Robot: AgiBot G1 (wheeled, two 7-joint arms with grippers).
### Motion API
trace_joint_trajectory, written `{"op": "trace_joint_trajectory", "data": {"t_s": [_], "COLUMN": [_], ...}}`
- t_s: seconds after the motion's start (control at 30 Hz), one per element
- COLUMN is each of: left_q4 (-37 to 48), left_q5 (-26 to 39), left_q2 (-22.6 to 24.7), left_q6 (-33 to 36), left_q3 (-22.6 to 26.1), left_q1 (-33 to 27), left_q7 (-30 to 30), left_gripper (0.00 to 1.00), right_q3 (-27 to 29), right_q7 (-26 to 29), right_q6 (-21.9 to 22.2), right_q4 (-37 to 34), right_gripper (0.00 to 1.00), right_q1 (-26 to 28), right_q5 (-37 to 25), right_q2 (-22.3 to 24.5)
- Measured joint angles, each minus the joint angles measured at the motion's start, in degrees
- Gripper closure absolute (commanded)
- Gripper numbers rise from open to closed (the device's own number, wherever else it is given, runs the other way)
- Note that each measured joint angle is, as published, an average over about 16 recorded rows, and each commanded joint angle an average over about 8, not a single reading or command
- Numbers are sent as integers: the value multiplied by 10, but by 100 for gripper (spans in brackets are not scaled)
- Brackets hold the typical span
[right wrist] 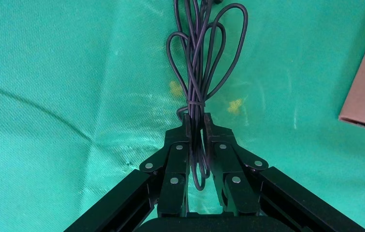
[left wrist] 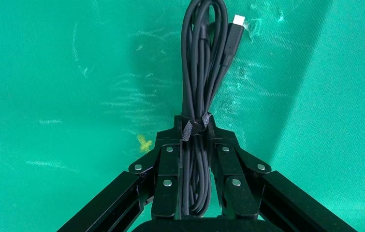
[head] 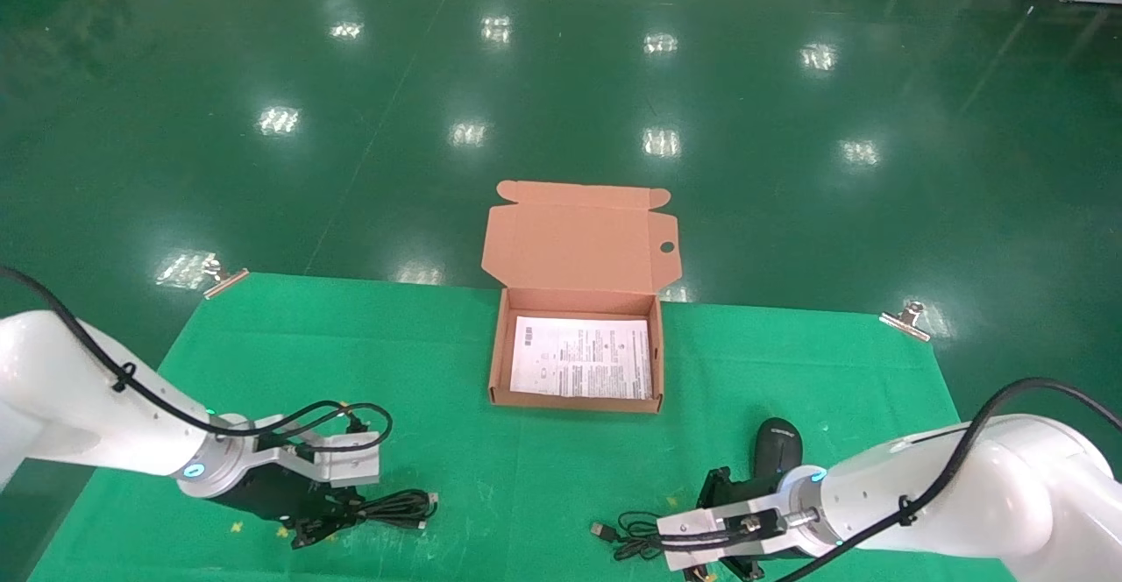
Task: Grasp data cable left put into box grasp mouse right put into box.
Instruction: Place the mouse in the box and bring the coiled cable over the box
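Black coiled data cable (left wrist: 200, 72) lies on the green cloth-covered counter (head: 263, 363), left gripper (left wrist: 196, 126) clamped around it. Right gripper (right wrist: 196, 121) is clamped on the thin bundled cord (right wrist: 202, 58) of the black oval mouse (head: 778, 446), near the open orange-brown cardboard box (head: 500, 345).

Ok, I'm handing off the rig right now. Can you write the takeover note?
Left pincer: shut on the data cable, low over the green cloth, near left.
Right pincer: shut on the mouse cord; the mouse sits beside it, near right.
Box: open at the far middle, holding only a printed sheet.
Done: both grasps.
Left: carry both into the box.
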Motion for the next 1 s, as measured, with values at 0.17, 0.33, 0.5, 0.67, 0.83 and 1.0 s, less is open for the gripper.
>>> {"op": "trace_joint_trajectory", "data": {"t_s": [0.17, 0.33, 0.5, 0.67, 0.83, 1.0], "left_q4": [-56, -142, -238, -319, -372, -396], "left_q5": [-17, -25, -10, 26, 67, 106], "left_q2": [-35, -79, -114, -126, -119, -99], "left_q6": [6, 0, -26, -66, -103, -131], "left_q3": [-13, -30, -44, -56, -65, -71], "left_q1": [-1, -4, -9, -19, -34, -52], "left_q7": [21, 25, -8, -66, -123, -167], "left_gripper": [100, 100, 100, 100, 100, 100], "right_q3": [28, 63, 94, 110, 115, 112], "right_q7": [51, 109, 149, 153, 129, 91], "right_q6": [-3, -1, 12, 35, 67, 104], "right_q4": [43, 93, 132, 138, 111, 54], "right_gripper": [100, 100, 100, 100, 100, 100], "right_q1": [10, 34, 74, 128, 186, 239], "right_q5": [9, 8, -2, -15, -21, -19], "right_q2": [36, 75, 94, 77, 32, -27]}}
